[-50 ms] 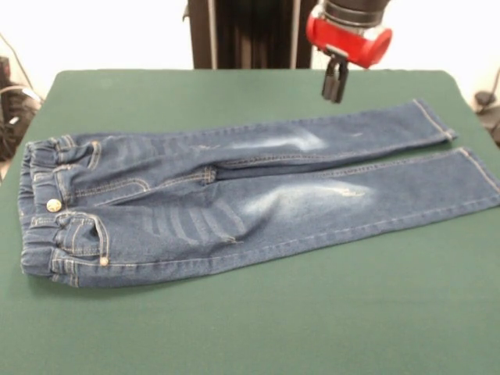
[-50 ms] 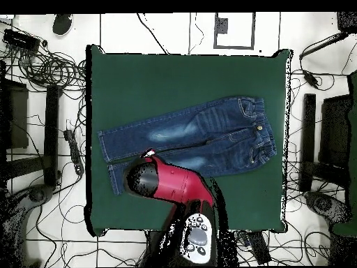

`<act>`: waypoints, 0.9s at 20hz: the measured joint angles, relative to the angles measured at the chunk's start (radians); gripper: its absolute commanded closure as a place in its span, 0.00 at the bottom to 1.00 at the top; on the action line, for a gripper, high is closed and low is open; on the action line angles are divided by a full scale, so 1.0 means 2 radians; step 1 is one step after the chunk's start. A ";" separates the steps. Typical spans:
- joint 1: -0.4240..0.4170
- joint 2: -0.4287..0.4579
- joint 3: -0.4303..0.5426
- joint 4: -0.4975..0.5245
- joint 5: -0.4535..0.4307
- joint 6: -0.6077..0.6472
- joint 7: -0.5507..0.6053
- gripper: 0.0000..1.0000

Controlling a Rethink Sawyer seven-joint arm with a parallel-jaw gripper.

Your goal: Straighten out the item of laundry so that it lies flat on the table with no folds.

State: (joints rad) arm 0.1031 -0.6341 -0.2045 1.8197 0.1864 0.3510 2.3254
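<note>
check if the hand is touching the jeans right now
Apart. In the front view the hand hangs above the jeans, with bare green table visible between its tips and the upper leg.

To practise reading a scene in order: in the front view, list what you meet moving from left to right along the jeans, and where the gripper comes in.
Elastic waistband → metal button → faded thigh patches → gripper, hanging above the far leg → leg hems, all on the green table.
</note>
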 measured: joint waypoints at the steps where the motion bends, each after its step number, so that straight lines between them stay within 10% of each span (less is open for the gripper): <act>1: 0.001 0.002 -0.002 -0.011 0.002 0.004 0.000 1.00; 18: 0.008 0.049 -0.018 -0.119 0.018 0.020 0.000 1.00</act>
State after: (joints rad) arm 0.1191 -0.5367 -0.2415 1.5809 0.2225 0.3908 2.3254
